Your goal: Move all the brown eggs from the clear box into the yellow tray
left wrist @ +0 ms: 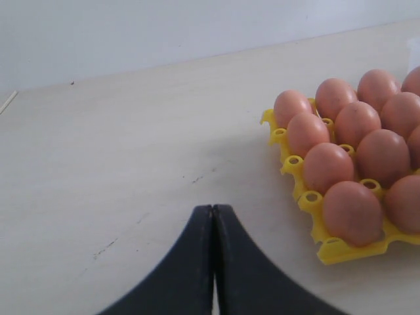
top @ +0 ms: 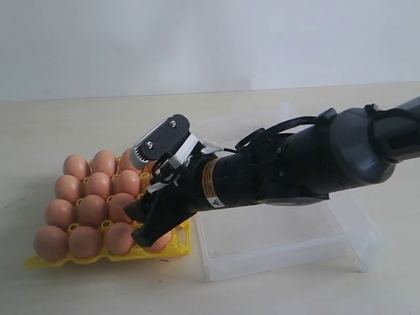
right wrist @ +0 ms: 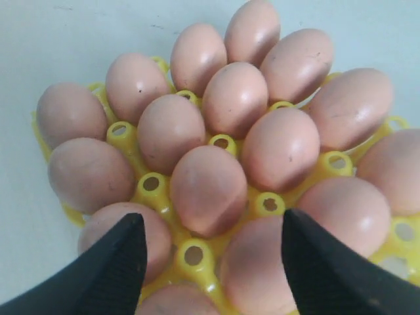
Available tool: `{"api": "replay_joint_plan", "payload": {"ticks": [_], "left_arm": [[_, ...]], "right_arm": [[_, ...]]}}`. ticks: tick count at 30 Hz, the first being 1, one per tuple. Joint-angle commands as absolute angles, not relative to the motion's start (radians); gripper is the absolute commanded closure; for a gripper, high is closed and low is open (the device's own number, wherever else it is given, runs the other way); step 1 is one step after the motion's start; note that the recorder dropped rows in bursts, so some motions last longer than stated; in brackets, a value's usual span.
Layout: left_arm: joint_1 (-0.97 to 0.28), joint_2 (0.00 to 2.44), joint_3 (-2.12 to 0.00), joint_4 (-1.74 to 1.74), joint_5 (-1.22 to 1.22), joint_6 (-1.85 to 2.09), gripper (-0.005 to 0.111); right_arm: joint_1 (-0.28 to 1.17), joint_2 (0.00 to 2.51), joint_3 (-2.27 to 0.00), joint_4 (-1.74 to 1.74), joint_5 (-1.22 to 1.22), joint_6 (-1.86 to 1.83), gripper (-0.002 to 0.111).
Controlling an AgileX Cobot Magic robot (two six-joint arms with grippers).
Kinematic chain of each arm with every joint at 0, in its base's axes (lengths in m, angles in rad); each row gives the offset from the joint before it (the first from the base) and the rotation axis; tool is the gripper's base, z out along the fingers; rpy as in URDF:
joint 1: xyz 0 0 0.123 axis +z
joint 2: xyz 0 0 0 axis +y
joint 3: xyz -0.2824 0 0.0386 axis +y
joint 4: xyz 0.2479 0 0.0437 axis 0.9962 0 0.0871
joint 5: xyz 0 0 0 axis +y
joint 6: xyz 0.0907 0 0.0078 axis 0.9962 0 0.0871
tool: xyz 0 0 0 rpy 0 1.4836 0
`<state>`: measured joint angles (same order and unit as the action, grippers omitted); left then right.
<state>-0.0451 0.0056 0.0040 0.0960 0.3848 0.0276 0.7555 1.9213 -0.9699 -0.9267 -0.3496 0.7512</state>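
Right gripper released, jaws wide apart over brown eggs in yellow tray. Left gripper clenched, empty. Clear box just beside tray, at its 3 o'clock.

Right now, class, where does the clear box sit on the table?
In the exterior view the clear box sits right of centre on the table, just right of the yellow tray that holds the brown eggs.
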Motion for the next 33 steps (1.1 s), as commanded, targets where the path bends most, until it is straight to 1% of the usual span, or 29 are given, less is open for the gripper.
{"api": "replay_joint_plan", "payload": {"ticks": [1, 6, 10, 15, 17, 19, 21, 22, 23, 26, 27, 29, 33], "left_arm": [[-0.050, 0.000, 0.000, 0.095, 0.379, 0.023, 0.107], [-0.050, 0.000, 0.000, 0.095, 0.379, 0.023, 0.107], [-0.050, 0.000, 0.000, 0.095, 0.379, 0.023, 0.107], [-0.050, 0.000, 0.000, 0.095, 0.379, 0.023, 0.107], [-0.050, 0.000, 0.000, 0.095, 0.379, 0.023, 0.107], [-0.050, 0.000, 0.000, 0.095, 0.379, 0.023, 0.107], [-0.050, 0.000, 0.000, 0.095, 0.379, 0.023, 0.107], [-0.050, 0.000, 0.000, 0.095, 0.379, 0.023, 0.107], [-0.050, 0.000, 0.000, 0.095, 0.379, 0.023, 0.107], [-0.050, 0.000, 0.000, 0.095, 0.379, 0.023, 0.107], [-0.050, 0.000, 0.000, 0.095, 0.379, 0.023, 0.107], [-0.050, 0.000, 0.000, 0.095, 0.379, 0.023, 0.107], [-0.050, 0.000, 0.000, 0.095, 0.379, 0.023, 0.107]], "right_arm": [[0.743, 1.844, -0.976, -0.864, -0.273, 0.723, 0.049], [0.702, 1.726, -0.970, -0.779, -0.222, 0.700, 0.049], [0.620, 1.602, -0.936, -0.762, -0.212, 0.700, 0.049], [0.507, 1.534, -0.842, -0.739, -0.260, 0.698, 0.050], [0.454, 1.524, -0.792, -0.646, -0.305, 0.635, 0.051], [0.417, 1.519, -0.734, -0.466, -0.374, 0.459, 0.054], [0.404, 1.508, -0.659, -0.268, -0.520, 0.275, 0.068], [0.404, 1.487, -0.611, -0.148, -0.621, 0.177, 0.086], [0.404, 1.466, -0.563, -0.048, -0.718, 0.108, 0.106], [0.404, 1.422, -0.461, 0.120, -0.934, 0.045, 0.108], [0.404, 1.400, -0.407, 0.163, -1.066, 0.049, 0.108], [0.404, 1.363, -0.338, 0.192, -1.181, 0.049, 0.108], [0.404, 1.308, -0.307, 0.178, -1.177, 0.049, 0.108]]}}
